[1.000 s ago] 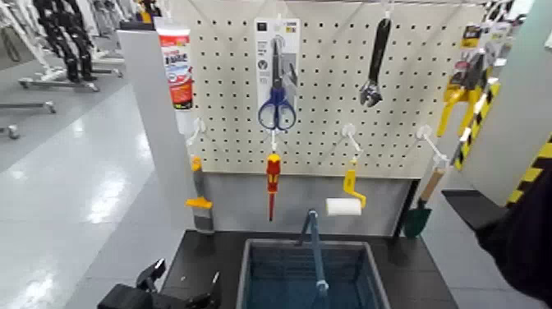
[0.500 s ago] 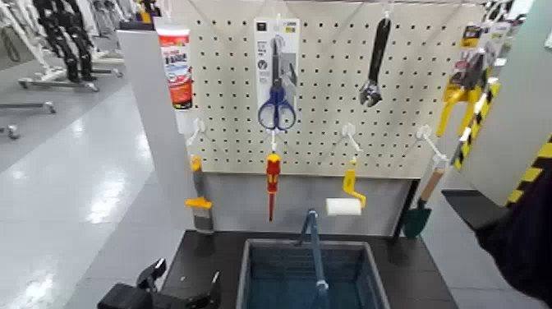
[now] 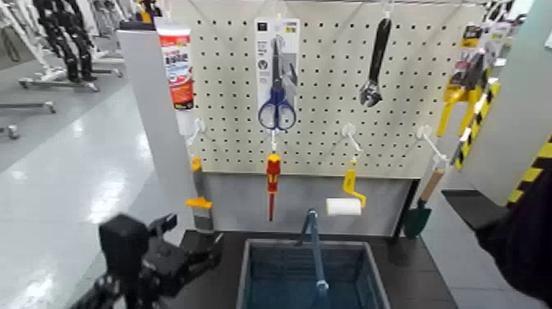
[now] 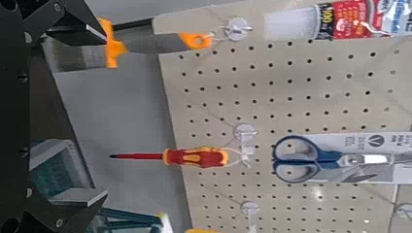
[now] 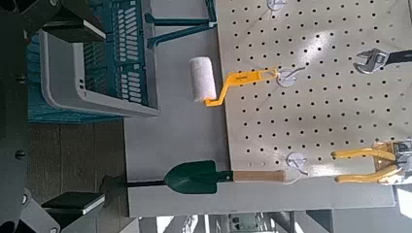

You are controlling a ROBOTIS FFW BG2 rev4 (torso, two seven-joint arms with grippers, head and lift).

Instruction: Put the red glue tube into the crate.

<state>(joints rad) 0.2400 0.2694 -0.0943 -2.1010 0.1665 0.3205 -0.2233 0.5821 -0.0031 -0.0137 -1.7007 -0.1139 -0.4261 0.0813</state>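
The red glue tube (image 3: pixel 176 70) hangs cap down at the top left of the pegboard; it also shows in the left wrist view (image 4: pixel 340 19). The crate (image 3: pixel 246 275) stands on the dark table below the board, handle bar across its middle. My left gripper (image 3: pixel 190 241) is open and empty, raised at the table's left front, well below the tube; the left wrist view shows its jaws spread wide (image 4: pixel 97 115). My right gripper (image 5: pixel 83 112) is open and empty, held off to the right facing the crate (image 5: pixel 92 68); only a dark part of that arm shows in the head view.
On the pegboard hang blue scissors (image 3: pixel 277 103), a red-and-yellow screwdriver (image 3: pixel 272 182), a wrench (image 3: pixel 375 62), a paint roller (image 3: pixel 345 201), a green trowel (image 3: pixel 419 215), yellow pliers (image 3: pixel 460 90) and an orange scraper (image 3: pixel 199 201). A grey post (image 3: pixel 152 123) flanks the board's left.
My left arm has risen from the bottom edge of the head view and now stands higher, its open gripper pointing toward the board. Everything else is still.
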